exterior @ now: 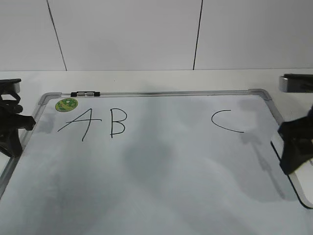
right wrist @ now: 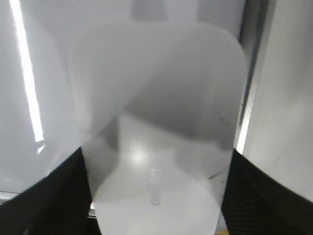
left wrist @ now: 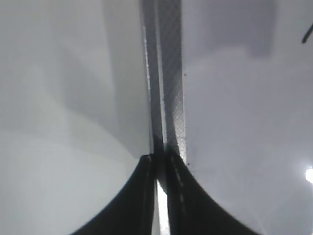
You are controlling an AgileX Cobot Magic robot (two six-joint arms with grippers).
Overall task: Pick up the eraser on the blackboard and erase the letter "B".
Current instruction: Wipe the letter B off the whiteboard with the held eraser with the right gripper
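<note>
— Right claw (right wrist: 156, 196) first: what has it got?

— Its two black fingers (right wrist: 63, 196) sit either side of the white, smooth plastic rounded-rectangle eraser (right wrist: 156, 112), touching it, at the right edge of the large white dry-erase blackboard (exterior: 161, 171) with its grey metal frame.

— And your left claw (left wrist: 161, 196)?

— Fingers pressed nearly together, empty, over the board's left frame rail.

— The thin black marker letter "B" (exterior: 118, 123)?

— Upper left, between the slanted "A" (exterior: 80, 123) and the far "C" (exterior: 226, 120), near the round green sticker (exterior: 66, 104).

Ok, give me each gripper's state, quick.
Left gripper: shut, holding nothing, over the blackboard frame.
Right gripper: fingers either side of the eraser; shut on it.
</note>
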